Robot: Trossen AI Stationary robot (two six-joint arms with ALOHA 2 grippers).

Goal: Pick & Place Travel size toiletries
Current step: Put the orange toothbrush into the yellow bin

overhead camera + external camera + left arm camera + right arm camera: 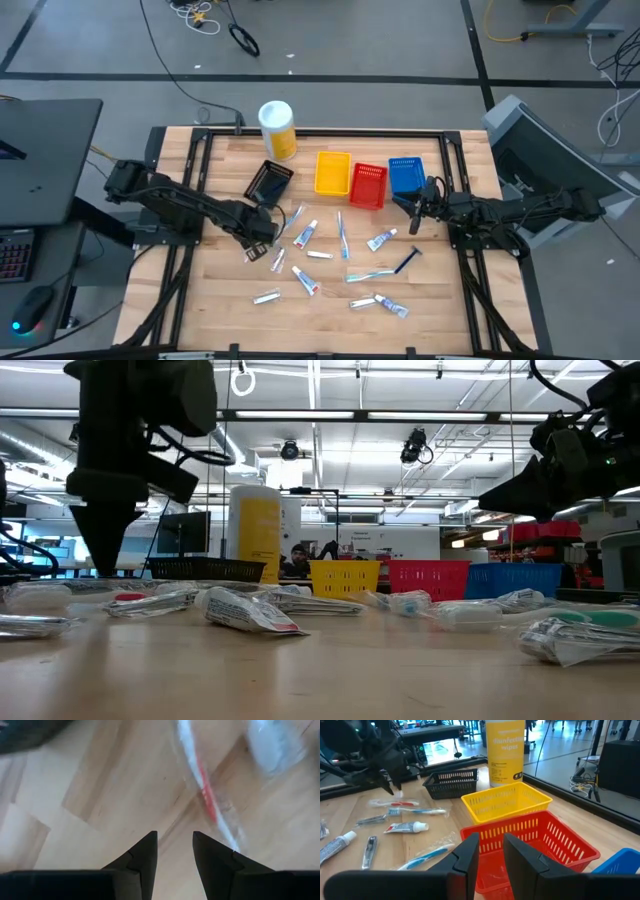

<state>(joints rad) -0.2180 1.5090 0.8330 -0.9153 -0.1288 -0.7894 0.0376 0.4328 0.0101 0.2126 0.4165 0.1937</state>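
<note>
Wooden table [330,310], your inventory: toiletries [340,260] scattered centre to 6 o'clock, none held. Left gripper [258,240] at 9 o'clock, fingers parted, empty, just above the wood beside a toothbrush [207,800]. Right gripper [413,206] at 2 o'clock, parted, empty, facing the red basket [535,840].

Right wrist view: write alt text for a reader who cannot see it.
The right gripper, its fingers slightly apart and empty, points toward a red basket. Beyond it sit a yellow basket, a black basket and a yellow wipes canister, with toothpaste tubes and toothbrushes scattered on the wooden table.
</note>
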